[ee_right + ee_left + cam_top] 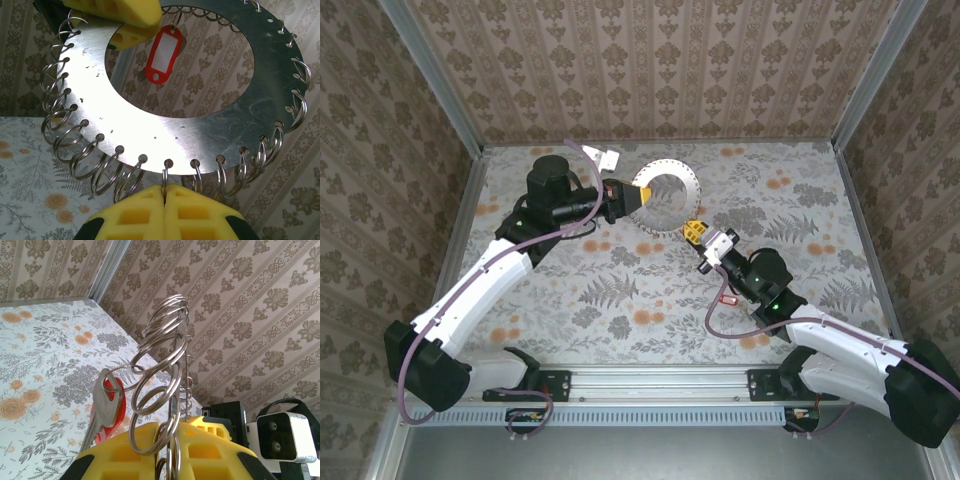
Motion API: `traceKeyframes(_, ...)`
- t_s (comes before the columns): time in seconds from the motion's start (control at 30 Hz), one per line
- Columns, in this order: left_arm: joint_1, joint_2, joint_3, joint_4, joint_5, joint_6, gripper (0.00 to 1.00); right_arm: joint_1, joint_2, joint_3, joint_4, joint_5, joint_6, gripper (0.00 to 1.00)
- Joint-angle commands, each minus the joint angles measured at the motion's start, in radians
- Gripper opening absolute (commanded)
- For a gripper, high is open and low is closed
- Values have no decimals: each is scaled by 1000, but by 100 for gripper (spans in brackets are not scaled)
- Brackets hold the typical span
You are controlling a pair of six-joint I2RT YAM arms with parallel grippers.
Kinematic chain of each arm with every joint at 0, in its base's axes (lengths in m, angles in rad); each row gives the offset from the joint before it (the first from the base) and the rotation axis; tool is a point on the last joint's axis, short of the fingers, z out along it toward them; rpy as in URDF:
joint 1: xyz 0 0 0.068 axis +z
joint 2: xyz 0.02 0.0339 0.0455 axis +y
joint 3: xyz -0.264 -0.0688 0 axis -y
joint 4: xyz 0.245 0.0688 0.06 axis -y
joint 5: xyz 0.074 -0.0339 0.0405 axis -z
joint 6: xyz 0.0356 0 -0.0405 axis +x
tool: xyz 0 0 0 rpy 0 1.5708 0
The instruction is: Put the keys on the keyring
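The keyring (670,195) is a flat silvery metal disc with a wide hole, fringed with split rings, and it is held up off the table. My left gripper (636,197) is shut on its left edge, its yellow fingers (125,452) clamping the disc among the rings. One key (102,407) with a red tag hangs from a ring beside those fingers, and the tag (161,54) shows through the disc's hole. My right gripper (164,196) is shut on a single split ring at the disc's (150,117) lower edge. Another red-tagged key (728,297) lies on the table beside my right arm.
A small white camera mount sits on my left arm's wrist, above the floral table (620,290). Patterned walls enclose the back and both sides. The two grippers (694,232) stand close together at the disc.
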Motion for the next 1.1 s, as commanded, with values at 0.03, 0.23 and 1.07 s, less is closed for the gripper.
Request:
traceKeyframes(0.03, 5, -13, 16, 51, -6, -14, 0, 7, -8, 25, 18, 23, -4, 0)
traceKeyframes(0.23, 15, -31, -40, 68, -139, -79, 0, 3, -33, 8, -7, 26, 20, 0)
traceKeyframes(1.07, 43, 22, -405, 327, -197, -429, 29, -149, 55, 92, -249, -333, 267, 0)
